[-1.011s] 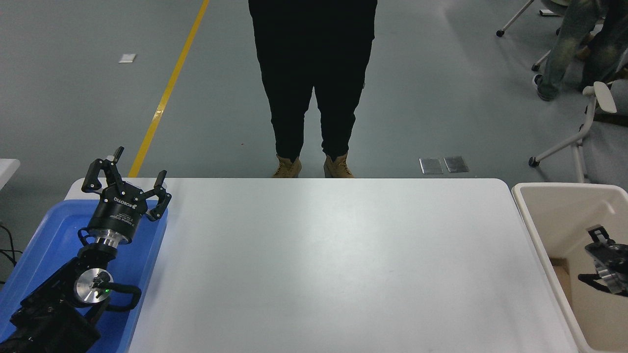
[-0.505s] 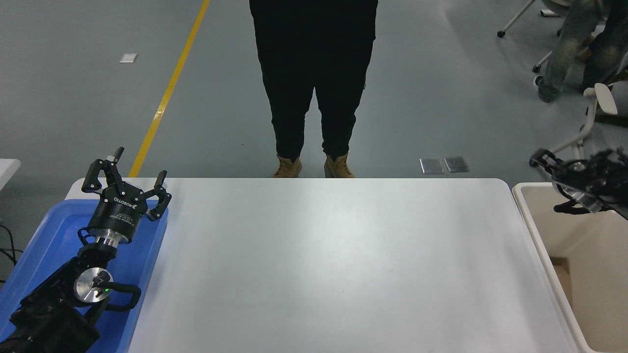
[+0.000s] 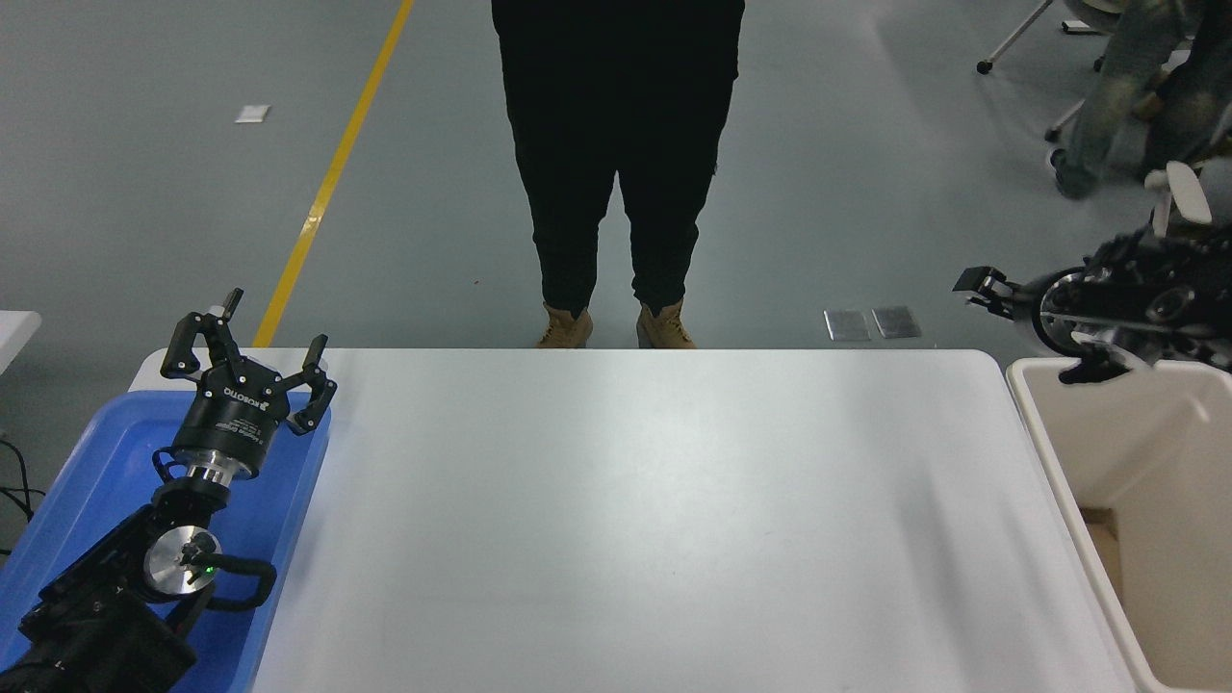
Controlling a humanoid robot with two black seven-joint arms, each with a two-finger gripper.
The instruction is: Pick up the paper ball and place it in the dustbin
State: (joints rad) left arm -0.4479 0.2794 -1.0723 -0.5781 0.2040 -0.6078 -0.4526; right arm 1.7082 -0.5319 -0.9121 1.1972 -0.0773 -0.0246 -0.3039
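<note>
The beige dustbin (image 3: 1059,481) stands at the table's right edge, cut off by the picture's right side. A tan-brown patch (image 3: 1099,527) shows low inside it by the left wall; I cannot tell if it is the paper ball. No paper ball shows on the white table (image 3: 626,500). My right gripper (image 3: 1025,327) comes in from the right edge and hangs above the dustbin's far left corner, open and empty. My left gripper (image 3: 265,327) is parked open over the blue tray (image 3: 96,452) at the lower left.
A person in black trousers and tan boots (image 3: 616,327) stands at the table's far edge. White chairs (image 3: 1155,250) and another person's legs (image 3: 1107,106) are at the top right. A yellow floor line (image 3: 327,183) runs at the upper left.
My right gripper has risen out of the dustbin and moved away and left, now above the bin's far left corner. The left arm has not moved.
</note>
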